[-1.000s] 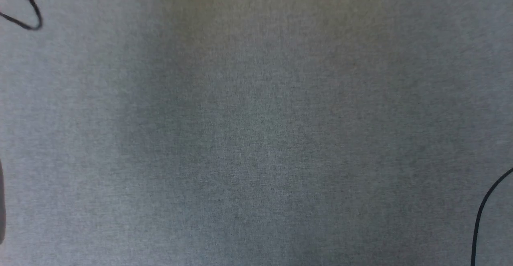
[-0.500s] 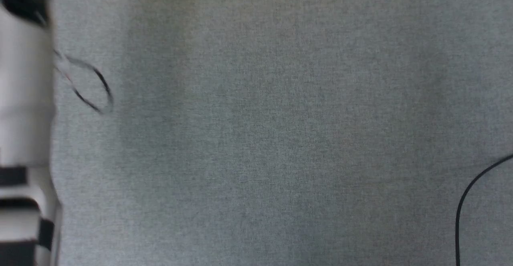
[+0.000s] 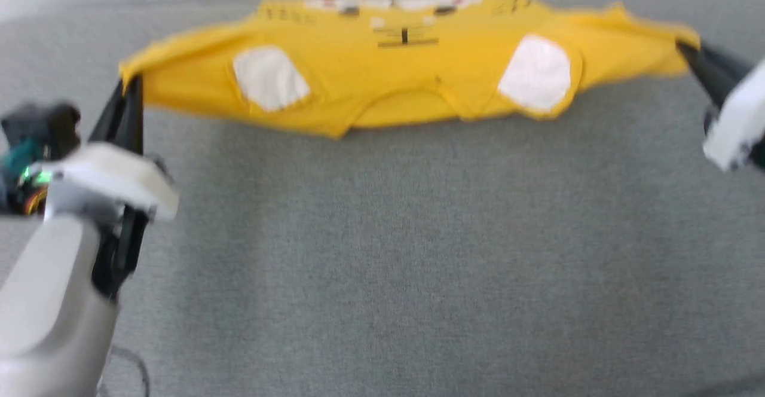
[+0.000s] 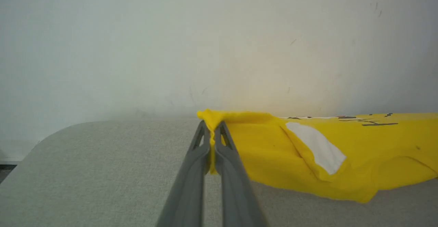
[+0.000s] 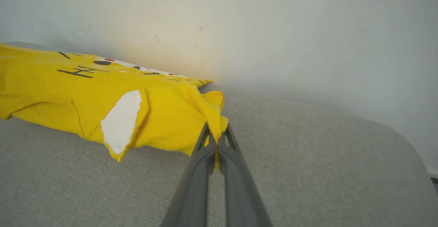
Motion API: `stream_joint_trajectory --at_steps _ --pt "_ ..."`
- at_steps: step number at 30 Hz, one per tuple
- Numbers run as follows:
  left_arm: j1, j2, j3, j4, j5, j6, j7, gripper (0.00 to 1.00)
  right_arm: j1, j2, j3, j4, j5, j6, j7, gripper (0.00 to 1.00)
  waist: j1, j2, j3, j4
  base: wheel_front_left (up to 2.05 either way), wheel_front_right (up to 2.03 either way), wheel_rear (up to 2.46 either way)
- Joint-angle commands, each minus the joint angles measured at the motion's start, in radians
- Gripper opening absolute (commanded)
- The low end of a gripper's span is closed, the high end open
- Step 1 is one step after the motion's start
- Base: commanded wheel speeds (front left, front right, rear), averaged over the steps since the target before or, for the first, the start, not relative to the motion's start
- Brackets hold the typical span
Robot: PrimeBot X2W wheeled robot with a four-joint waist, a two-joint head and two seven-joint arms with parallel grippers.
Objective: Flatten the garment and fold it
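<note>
the garment (image 3: 406, 68) is a bright yellow t-shirt, pulled out wide between the two tools at the far side of the grey fabric-covered table (image 3: 382, 235), right up near the pale wall (image 4: 219, 32). the head view is kinda blurry, but the shirt reads fine: print side up, neck opening facing the robot, and two white patches, one toward the left (image 3: 269, 77) and one toward the right (image 3: 536, 73). there are some black lines (image 3: 406, 38) in the middle, and more small marks along the far edge that are too smeared to make out.

the left tool (image 3: 132, 86) is clenched on the left end of the shirt. its wrist view shows it best, with both dark fingers pressed together and a bunched ridge of yellow fabric squeezed between them at the tip (image 4: 212, 128). the right tool (image 3: 684, 50) is doing the same on the other end, fingers pinched together with a crumpled yellow corner poking out past the tips (image 5: 215, 131).

from the wrist views, the near edge of the shirt looks raised a bit off the table, sagging in the middle. the far part with the print seems to lie flat toward the wall. the pale left forearm (image 3: 48, 301) sits in the lower left of the head view.
</note>
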Motion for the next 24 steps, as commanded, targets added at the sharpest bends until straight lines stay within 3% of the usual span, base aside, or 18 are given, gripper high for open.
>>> stream_joint_trajectory --at_steps 1,7,15,19,24 --pt "0.058 0.038 0.004 -0.039 0.011 0.017 0.02 0.0 0.054 -0.025 -0.016 -0.025 0.02 -0.001 0.016 0.0 0.0004 0.0 -0.127 0.006 0.0 0.0 0.0" --pt "0.201 0.101 0.004 -0.135 -0.002 0.035 0.087 0.0 0.215 -0.073 -0.048 -0.109 0.087 -0.001 0.102 0.0 0.0004 0.0 -0.203 0.015 0.0 0.0 0.0" --pt "0.439 0.163 0.016 -0.308 -0.045 0.084 0.167 0.0 0.531 -0.187 -0.179 -0.249 0.163 -0.001 0.238 0.0 0.0004 0.0 -0.267 0.027 0.0 0.0 0.0" --pt "0.539 0.176 0.016 -0.375 -0.061 0.104 0.183 0.0 0.662 -0.216 -0.306 -0.32 0.175 -0.001 0.268 0.0 0.0004 0.0 -0.279 0.033 0.0 0.0 0.0" --pt "0.623 0.162 0.001 -0.46 -0.082 0.123 0.199 0.0 0.825 -0.189 -0.464 -0.412 0.159 -0.001 0.334 0.0 0.0004 0.0 -0.274 0.044 0.0 0.0 0.0"
